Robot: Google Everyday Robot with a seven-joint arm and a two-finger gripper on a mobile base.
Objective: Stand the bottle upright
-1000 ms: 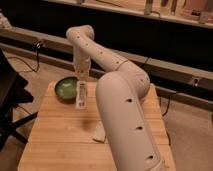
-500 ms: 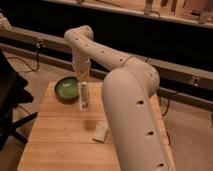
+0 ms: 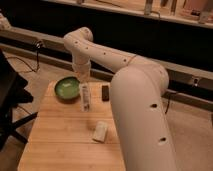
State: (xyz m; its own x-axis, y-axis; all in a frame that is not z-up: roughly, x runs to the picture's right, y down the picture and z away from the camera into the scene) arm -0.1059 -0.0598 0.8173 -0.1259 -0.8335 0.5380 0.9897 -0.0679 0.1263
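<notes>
The gripper [image 3: 82, 79] hung above the wooden desk [image 3: 55, 142], near the middle of the far edge, at the top end of the bottle [image 3: 85, 98]. Whether it gripped the bottle or only touched it, I could not tell. The bottle was just beside the green bowl [image 3: 66, 89], which sat at the far left corner. The bottle looked close to upright, but I could not tell if its bottom rested on the desk. A black block [image 3: 105, 92] lay near the far edge, on the other side of the bottle. A pale slab [image 3: 100, 131] lay near the middle of the desk.
</notes>
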